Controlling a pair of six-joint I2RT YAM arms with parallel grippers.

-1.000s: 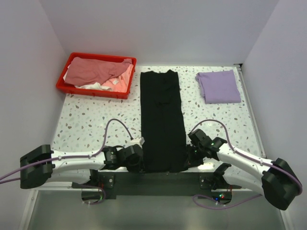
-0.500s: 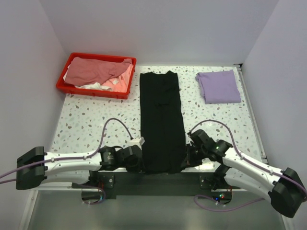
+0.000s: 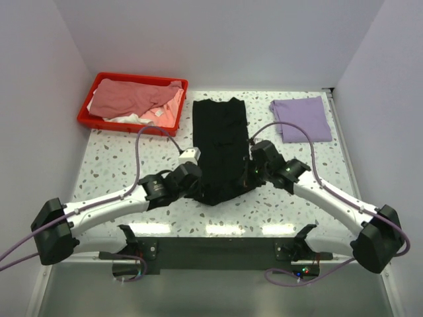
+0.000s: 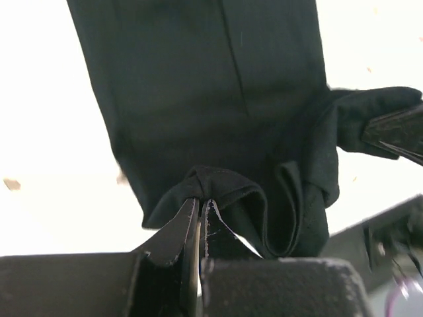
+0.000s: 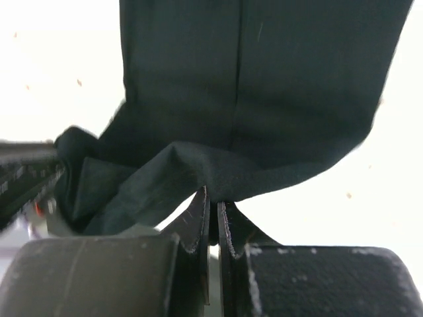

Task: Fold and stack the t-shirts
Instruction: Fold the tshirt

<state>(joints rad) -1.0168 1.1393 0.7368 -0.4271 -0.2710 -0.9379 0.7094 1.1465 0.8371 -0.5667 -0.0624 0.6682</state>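
We list one black t-shirt (image 3: 221, 135) lying lengthwise down the middle of the speckled table (image 3: 112, 165), its far end flat and its near end gathered into a bunch between the two arms. The left gripper (image 4: 199, 210) has its jaws closed, pinching a fold of the black cloth at the near left corner. The right gripper (image 5: 213, 201) has its jaws closed too, pinching the cloth at the near right corner. Between the two pinches the fabric sags in loose folds, as both wrist views show. One light purple t-shirt (image 3: 301, 119) lies folded flat at the far right of the table, well apart from the black one. One red plastic bin (image 3: 129, 127) sits at the far left corner. It holds a crumpled dusty pink t-shirt (image 3: 129, 98) on top, with white cloth (image 3: 125, 119) showing beneath it at the near side.
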